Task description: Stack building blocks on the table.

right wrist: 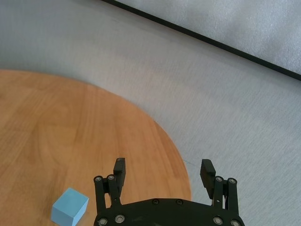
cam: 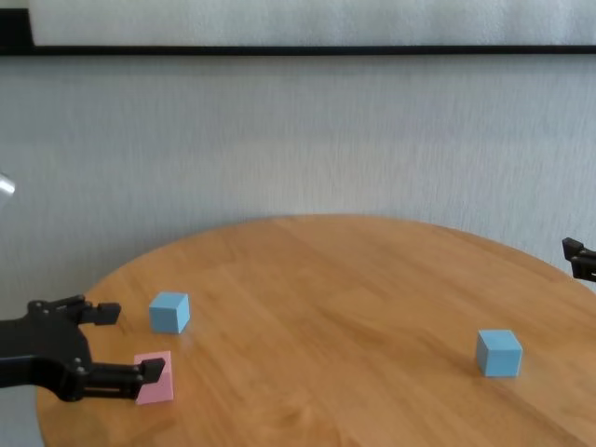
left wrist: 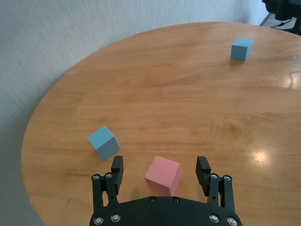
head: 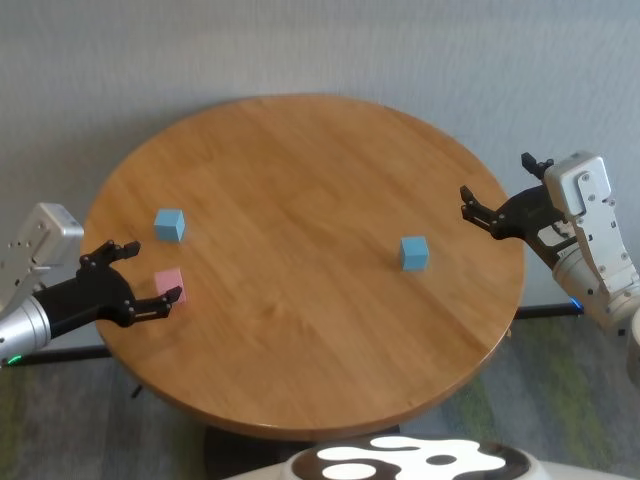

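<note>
On the round wooden table (head: 300,170) the pink building block (head: 170,285) lies near the left edge. My left gripper (head: 150,272) is open above it, neither finger touching, as the left wrist view shows (left wrist: 163,175). A light blue block (head: 169,224) sits just beyond the pink one, and it shows beside the gripper in the left wrist view (left wrist: 103,142). Another light blue block (head: 414,252) rests on the right half. My right gripper (head: 497,182) hovers open and empty over the table's right edge, apart from that block (right wrist: 69,207).
Grey carpet surrounds the table, and a grey wall stands behind it. The table's rim (right wrist: 181,155) curves just under the right gripper. My own white and black body (head: 400,462) shows below the table's near edge.
</note>
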